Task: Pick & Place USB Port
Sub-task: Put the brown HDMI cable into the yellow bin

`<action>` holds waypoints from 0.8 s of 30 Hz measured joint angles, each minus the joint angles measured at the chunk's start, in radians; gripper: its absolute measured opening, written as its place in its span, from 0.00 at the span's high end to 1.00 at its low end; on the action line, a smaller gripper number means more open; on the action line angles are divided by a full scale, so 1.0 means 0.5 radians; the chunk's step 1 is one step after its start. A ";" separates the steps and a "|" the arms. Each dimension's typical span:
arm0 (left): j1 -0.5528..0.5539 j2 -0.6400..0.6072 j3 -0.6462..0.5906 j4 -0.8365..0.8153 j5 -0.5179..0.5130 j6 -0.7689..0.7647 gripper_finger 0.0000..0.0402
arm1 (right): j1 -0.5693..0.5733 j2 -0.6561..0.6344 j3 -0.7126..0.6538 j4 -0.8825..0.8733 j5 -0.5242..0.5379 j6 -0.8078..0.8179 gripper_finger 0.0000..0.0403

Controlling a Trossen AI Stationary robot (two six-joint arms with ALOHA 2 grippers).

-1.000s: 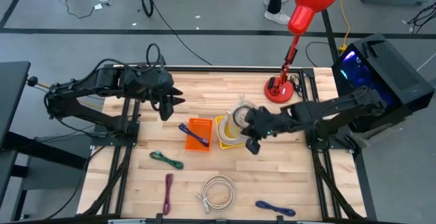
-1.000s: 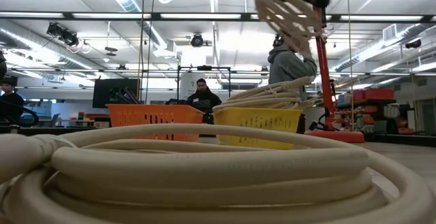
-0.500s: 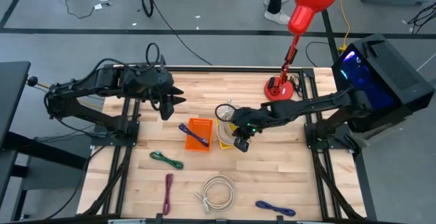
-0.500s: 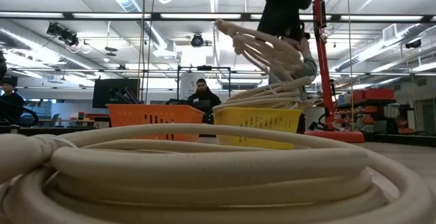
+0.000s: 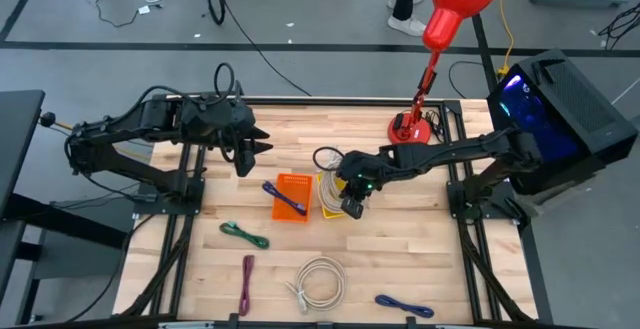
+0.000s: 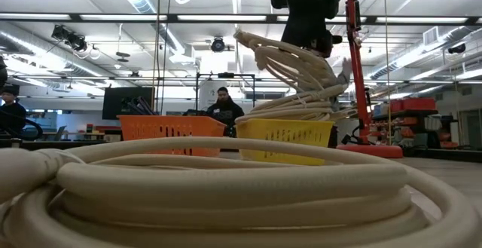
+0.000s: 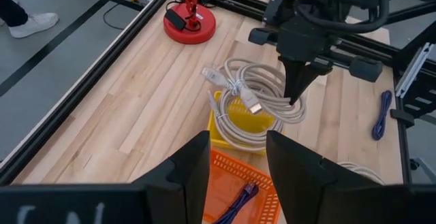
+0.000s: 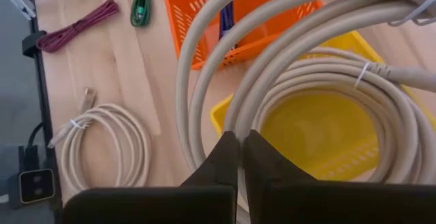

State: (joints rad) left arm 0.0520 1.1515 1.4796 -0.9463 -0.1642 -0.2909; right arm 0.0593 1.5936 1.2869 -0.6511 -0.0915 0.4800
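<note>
Now, step: you're lowering the beige coil [image 7: 262,101] into the yellow bin [image 5: 329,197]; it still hangs above the bin, where another beige coil lies.
Coil pos: held in the air above the bin; plug ends [image 7: 212,75] stick out toward the red lamp base [image 5: 407,130].
R gripper [image 5: 351,206]: over the bin's near edge, jaws pinched tight on a coil strand.
Tip 1: drop straight down over bin ctr before you let go, else loops spill over the rim.
Tip 2: watch the plug ends; nudge them inward so they don't hook the rim.
Tip 3: keep clear of the orange bin [image 5: 292,198] just beside it, w/ the blue cable [image 5: 285,197] laid across.
R arm pose: stretched long from the table's right side, wrist bent down, fingers pointing at the bin.
L gripper [image 5: 250,149]: parked at back-left, well apart, jaws apart, empty.
Left to do: white coil [image 5: 320,282], green [image 5: 245,234], maroon [image 5: 246,283], 2nd blue [image 5: 405,306] lie on the table [image 5: 420,259] near its front.
</note>
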 joint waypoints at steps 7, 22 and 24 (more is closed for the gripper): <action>0.000 0.000 0.000 -0.002 0.000 -0.001 0.63 | -0.002 0.089 0.001 -0.021 0.007 -0.035 1.00; -0.001 0.000 0.000 -0.003 0.000 -0.001 0.63 | -0.030 0.166 -0.001 0.047 -0.053 -0.045 1.00; 0.000 0.000 0.000 -0.003 0.000 -0.001 0.63 | -0.031 0.166 -0.001 0.044 -0.064 -0.048 1.00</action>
State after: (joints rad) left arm 0.0519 1.1515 1.4796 -0.9478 -0.1642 -0.2916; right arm 0.0441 1.6768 1.2865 -0.6289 -0.1233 0.4561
